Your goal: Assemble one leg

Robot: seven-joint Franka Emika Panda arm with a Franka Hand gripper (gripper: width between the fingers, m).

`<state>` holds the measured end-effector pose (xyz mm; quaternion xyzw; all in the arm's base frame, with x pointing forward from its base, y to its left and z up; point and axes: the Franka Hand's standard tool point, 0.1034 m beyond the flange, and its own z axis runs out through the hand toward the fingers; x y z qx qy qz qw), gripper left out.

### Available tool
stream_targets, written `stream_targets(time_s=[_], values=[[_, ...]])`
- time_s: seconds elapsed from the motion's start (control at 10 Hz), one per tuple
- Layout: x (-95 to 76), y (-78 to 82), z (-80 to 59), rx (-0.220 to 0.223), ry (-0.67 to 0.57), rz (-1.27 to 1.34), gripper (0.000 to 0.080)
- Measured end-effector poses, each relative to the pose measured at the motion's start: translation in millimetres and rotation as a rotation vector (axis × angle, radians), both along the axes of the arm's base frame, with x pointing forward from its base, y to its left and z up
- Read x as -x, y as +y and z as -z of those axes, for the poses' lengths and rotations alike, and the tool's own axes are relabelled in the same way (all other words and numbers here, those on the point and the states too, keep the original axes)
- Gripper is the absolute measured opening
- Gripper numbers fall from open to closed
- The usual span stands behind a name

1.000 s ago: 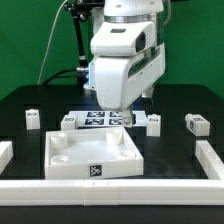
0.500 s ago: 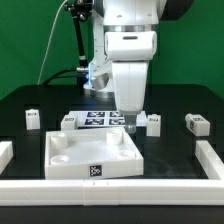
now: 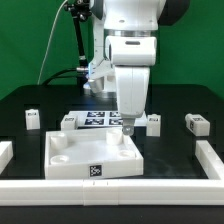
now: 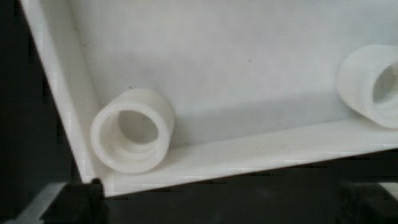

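My gripper [image 3: 128,129] points straight down over the far right corner of the large white square panel [image 3: 95,157]. In the wrist view its dark fingertips [image 4: 68,203] stand wide apart with nothing between them, so the gripper [image 4: 222,208] is open and empty. Below it lie the panel's corner and a round socket [image 4: 134,130]; a second socket [image 4: 374,85] shows at the edge. Small white legs with tags lie on the black table: one [image 3: 33,119] at the exterior view's left, one [image 3: 69,122] beside the marker board, one [image 3: 154,123] just right of the gripper, one [image 3: 194,124] further right.
The marker board [image 3: 98,120] lies behind the panel. A white rail [image 3: 110,187] runs along the table's near edge, with side rails at the left [image 3: 5,152] and right [image 3: 210,155]. A green backdrop stands behind the arm.
The wrist has turned to face front and the gripper has come down and slightly forward, to the panel's far right corner. The legs and the panel have not moved.
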<state>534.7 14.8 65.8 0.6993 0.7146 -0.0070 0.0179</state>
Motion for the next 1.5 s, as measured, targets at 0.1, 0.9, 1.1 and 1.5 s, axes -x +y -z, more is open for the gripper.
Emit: stream_targets(time_s=[0.1,0.9,1.1,1.5], values=[[10.3,-7.0,6.2,-0.005,-0.009,-0.051,0.0650],[75.2,-58.3,39.4,-0.023,0.065,-0.092,0.0650],[79.9,-59.6,48.2,-0.028,0.080,-0.086,0.0650],[79.7,-59.9,59.0,-0.033,0.094,-0.079,0.0650]])
